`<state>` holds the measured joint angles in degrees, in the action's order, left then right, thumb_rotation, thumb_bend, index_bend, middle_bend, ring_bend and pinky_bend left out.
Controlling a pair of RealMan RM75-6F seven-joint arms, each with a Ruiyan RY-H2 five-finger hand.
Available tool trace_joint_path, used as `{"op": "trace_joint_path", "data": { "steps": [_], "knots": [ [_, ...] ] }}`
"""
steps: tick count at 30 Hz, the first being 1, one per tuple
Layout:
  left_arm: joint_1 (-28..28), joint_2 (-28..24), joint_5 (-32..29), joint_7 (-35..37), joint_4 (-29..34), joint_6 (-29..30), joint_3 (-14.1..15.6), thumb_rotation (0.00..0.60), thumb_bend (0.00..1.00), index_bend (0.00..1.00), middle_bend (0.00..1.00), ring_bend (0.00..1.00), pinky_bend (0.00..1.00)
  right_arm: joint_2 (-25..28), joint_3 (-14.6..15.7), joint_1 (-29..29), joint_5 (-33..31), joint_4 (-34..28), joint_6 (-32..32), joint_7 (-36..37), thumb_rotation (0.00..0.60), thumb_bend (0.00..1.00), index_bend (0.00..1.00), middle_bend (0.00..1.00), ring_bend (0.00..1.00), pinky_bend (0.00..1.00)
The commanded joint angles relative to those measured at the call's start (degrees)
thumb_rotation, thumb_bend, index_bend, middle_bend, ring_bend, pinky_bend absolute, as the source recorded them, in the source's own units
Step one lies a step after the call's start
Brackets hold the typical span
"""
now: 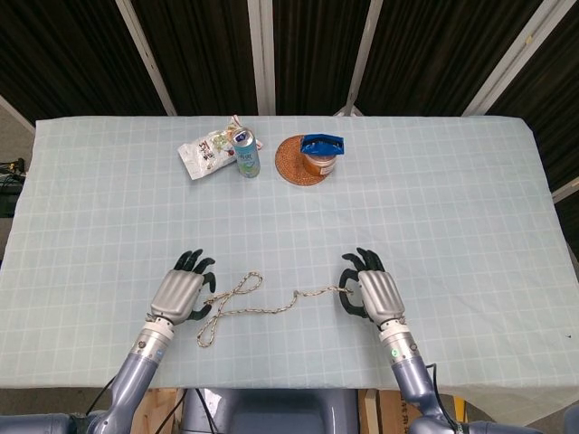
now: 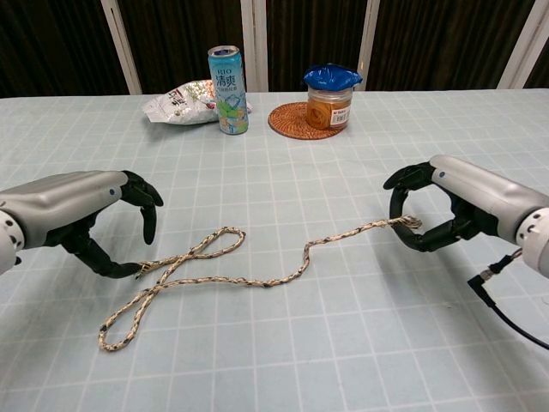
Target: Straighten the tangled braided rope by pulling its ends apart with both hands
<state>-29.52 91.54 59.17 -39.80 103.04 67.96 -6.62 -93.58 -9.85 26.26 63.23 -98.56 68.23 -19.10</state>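
Observation:
The braided rope lies on the tablecloth with a crossed loop at its left part and a wavy run to the right. My left hand hovers low over the frayed left end; its thumb tip touches that end and the fingers curl above it with a gap. My right hand arches over the right end, which lies between the curled fingers and the thumb. The thumb presses the rope against the fingers. Only my right hand is closed on the rope.
At the far side stand a drink can, a snack bag and a blue-lidded jar on a woven coaster. The table's near edge runs close behind both wrists.

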Motion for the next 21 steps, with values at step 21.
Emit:
{"op": "trace_joint_path", "data": {
  "steps": [21],
  "knots": [
    [-2.25, 4.83, -3.47, -0.72, -4.51, 0.14, 0.51, 0.600, 0.34, 0.51, 0.17, 0.00, 0.00, 0.56, 0.06, 0.00, -0.26, 0.88, -0.32, 1.09, 0.600, 0.51, 0.61, 0.21, 0.00, 0.00]
  ]
}}
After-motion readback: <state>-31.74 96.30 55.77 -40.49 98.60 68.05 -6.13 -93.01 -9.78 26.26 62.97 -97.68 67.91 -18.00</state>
